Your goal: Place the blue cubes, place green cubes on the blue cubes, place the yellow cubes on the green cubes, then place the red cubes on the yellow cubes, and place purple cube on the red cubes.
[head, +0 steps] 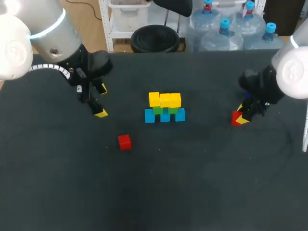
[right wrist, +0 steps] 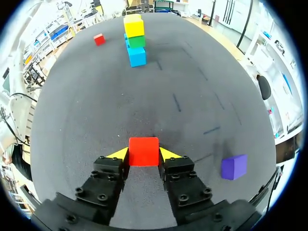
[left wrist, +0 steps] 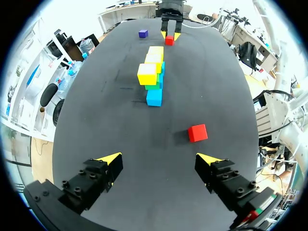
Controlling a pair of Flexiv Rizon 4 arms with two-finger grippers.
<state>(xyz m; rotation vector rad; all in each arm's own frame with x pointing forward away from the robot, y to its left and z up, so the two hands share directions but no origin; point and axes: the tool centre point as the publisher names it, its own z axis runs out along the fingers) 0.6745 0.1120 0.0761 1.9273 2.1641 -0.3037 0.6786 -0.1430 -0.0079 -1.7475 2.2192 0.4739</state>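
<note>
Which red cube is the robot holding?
The red cube clamped in the right gripper. The other red cube sits loose on the table, touching nothing.

On the left arm [head: 43, 33], fat rounded shells in white and silver-grey, with a pale glowing ring [head: 50, 26] round the joint and a small dark port [head: 54, 51] in the grey. At its wrist, a ribbed white hose [head: 50, 68] and black housing. On the right arm [head: 294, 72], a rounded white joint, then a black wrist. On the left pincer [left wrist: 159, 160], two blocky black fingers [left wrist: 89, 185] studded with round screws [left wrist: 82, 172], ending in bright yellow wedge tips. Same black, screw-dotted fingers and yellow tips on the right pincer [right wrist: 143, 154].
</note>
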